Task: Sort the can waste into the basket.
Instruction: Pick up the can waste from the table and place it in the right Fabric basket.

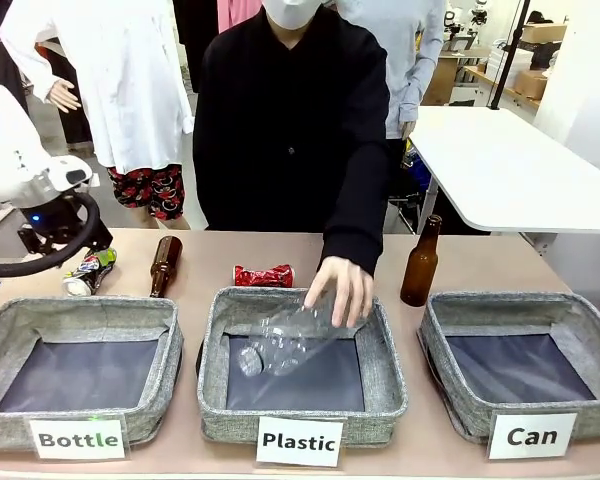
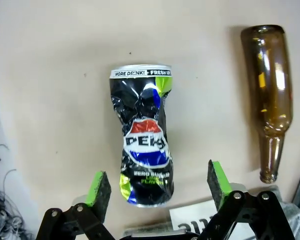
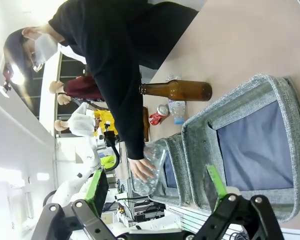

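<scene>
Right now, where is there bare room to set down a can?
Bare: inside the Can basket, and the table behind it, right of the upright brown bottle. Crowded: far left, the left gripper over the dark can, beside the lying bottle.

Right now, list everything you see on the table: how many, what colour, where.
Baskets: three, grey, near edge: Bottle basket left, Plastic basket middle, Can basket right.
Black can: one, crushed, far left.
Red can: one, crushed, behind the Plastic basket.
Brown bottles: two; lying bottle beside the black can, standing bottle behind the Can basket's left corner.
Clear bottles: two; one crushed, over the Plastic basket, held by the person, the other beside the red can.
Person's hand: one, on the crushed clear bottle.
Left claw: open, black with green pads, over the black can.
Right claw: open, near the Can basket.
</scene>
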Robot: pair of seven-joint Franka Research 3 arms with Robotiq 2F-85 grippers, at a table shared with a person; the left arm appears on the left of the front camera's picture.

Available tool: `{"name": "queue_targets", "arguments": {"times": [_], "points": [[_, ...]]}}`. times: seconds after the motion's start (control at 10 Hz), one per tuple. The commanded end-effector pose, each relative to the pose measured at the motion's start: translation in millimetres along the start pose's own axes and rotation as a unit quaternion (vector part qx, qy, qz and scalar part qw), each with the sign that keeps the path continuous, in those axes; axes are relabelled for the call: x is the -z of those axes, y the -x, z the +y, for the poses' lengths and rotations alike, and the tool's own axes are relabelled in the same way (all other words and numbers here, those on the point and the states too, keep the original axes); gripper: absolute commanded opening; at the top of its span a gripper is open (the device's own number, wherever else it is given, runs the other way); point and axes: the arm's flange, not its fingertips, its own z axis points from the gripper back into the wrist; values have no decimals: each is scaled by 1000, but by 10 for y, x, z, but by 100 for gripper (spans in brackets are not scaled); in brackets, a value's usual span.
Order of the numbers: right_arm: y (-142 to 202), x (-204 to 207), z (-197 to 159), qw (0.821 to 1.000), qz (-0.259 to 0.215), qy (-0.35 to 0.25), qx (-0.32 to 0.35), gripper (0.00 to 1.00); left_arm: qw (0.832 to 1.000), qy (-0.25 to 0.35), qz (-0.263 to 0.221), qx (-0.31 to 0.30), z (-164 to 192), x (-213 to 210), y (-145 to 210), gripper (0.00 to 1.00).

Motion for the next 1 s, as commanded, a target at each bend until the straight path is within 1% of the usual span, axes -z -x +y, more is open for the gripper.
{"name": "queue_targets", "arguments": {"times": [0.0, 0.2, 0.5, 0.6, 0.7, 0.8, 0.9], "points": [[-25, 7, 0, 1000, -6, -13, -14, 100, 1000, -13, 6, 3, 14, 97, -121, 100], [-25, 7, 0, 1000, -6, -13, -14, 100, 1000, -25, 13, 3, 37, 281, -180, 100], [-25, 7, 0, 1000, -6, -13, -14, 100, 1000, -21, 18, 9, 49, 341, -204, 100], [-25, 7, 0, 1000, -6, -13, -14, 100, 1000, -20, 22, 6, 44, 347, -212, 42], [-25, 7, 0, 1000, -6, -13, -14, 100, 999, -23, 27, 5, 40, 358, -201, 42], [-25, 7, 0, 1000, -6, -13, -14, 100, 999, -23, 27, 10, 22, 371, -203, 0], [-25, 7, 0, 1000, -6, -13, -14, 100, 999, -23, 26, 10, 14, 375, -204, 37]]}}
